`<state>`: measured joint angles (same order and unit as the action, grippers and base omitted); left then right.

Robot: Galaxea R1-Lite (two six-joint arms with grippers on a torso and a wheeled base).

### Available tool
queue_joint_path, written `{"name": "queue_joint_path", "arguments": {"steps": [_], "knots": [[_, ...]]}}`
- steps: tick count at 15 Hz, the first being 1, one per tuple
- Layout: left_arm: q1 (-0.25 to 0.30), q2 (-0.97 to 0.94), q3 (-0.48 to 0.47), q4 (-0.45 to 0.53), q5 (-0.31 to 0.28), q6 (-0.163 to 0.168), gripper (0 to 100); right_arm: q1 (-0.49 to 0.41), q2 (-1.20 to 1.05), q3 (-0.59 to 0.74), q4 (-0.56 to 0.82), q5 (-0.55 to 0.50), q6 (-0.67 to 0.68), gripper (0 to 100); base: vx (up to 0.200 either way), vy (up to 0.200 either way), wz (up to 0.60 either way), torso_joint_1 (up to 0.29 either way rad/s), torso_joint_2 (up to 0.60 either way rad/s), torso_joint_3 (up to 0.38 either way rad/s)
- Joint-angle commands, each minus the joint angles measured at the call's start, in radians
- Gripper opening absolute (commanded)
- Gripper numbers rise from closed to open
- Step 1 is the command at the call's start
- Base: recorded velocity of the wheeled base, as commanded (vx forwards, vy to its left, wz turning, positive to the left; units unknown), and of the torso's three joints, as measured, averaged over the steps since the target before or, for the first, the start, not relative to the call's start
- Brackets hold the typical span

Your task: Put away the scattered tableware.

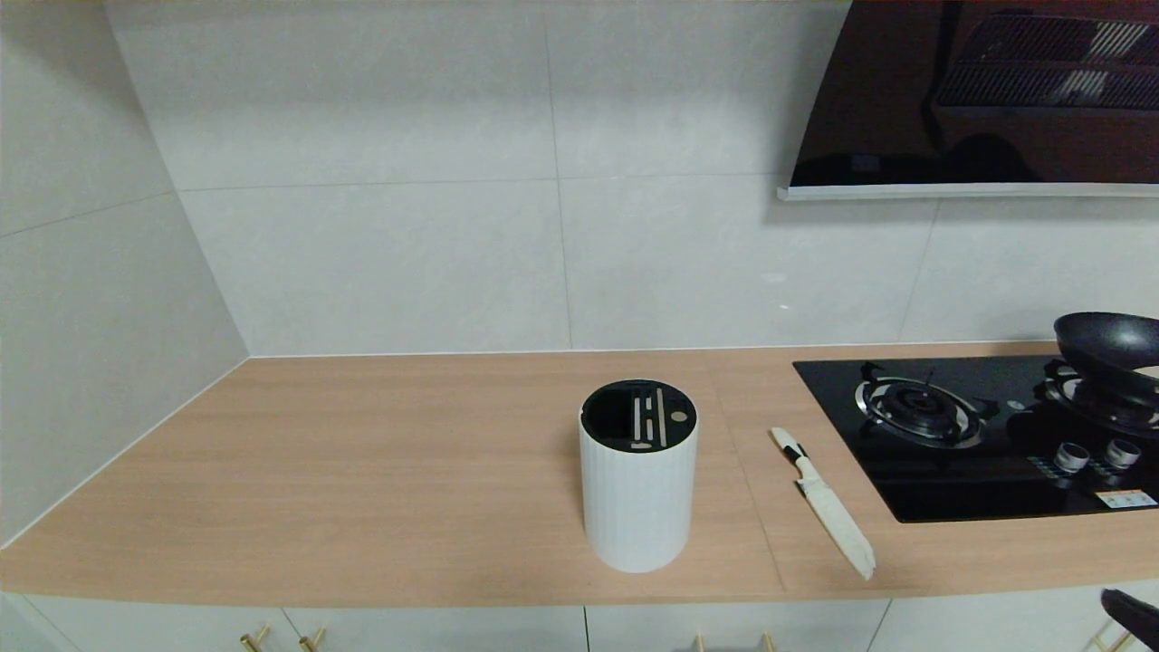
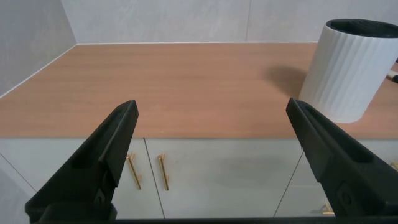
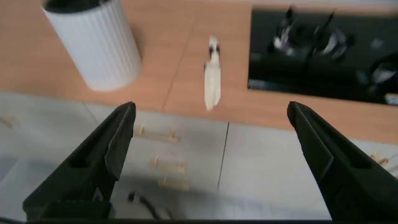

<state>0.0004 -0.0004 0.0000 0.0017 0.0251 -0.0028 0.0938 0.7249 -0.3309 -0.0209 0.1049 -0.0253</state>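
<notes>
cream-white knife (image 1: 822,503) lies flat on the wooden counter (image 1: 362,471), lower right of centre in the head view. it sits between the ribbed white holder (image 1: 638,493) and the black hob (image 1: 978,435), touching neither. its handle end, marked by a dark band, points toward the wall, and the blade tip points toward the counter's front edge. the holder stands upright at centre, with its dark slotted top in plain view. a dark pan (image 1: 1109,344) sits on the burner at the far right.

your right gripper (image 3: 210,112) hangs out in front of the counter edge with its fingers spread wide and nothing between them. the left gripper (image 2: 210,112) is likewise spread and empty, low by the cabinet fronts.

recommendation: use the right arm, which looks the nearer to the knife. come down over the handle, not the blade, with the fingers set across its length. close only once they straddle it, because a flat-lying knife may slip from a shallow grip.
</notes>
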Motion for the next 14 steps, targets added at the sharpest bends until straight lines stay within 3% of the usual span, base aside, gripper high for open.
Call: {"name": "queue_joint_path", "arguments": {"steps": [1, 4, 14], "knots": [[0.001, 0.0, 0.0, 0.0, -0.001, 0.0, 100, 0.064, 0.43, -0.091, -0.151, -0.03, -0.002, 100, 0.0, 0.0, 0.0, 0.0, 0.0, 0.0], [0.001, 0.0, 0.0, 0.0, -0.001, 0.0, 100, 0.075, 0.737, -0.12, -0.386, -0.037, -0.004, 100, 0.0, 0.0, 0.0, 0.0, 0.0, 0.0], [0.001, 0.0, 0.0, 0.0, -0.001, 0.001, 100, 0.107, 1.298, -0.329, -0.659, -0.122, -0.004, 100, 0.0, 0.0, 0.0, 0.0, 0.0, 0.0]]}}
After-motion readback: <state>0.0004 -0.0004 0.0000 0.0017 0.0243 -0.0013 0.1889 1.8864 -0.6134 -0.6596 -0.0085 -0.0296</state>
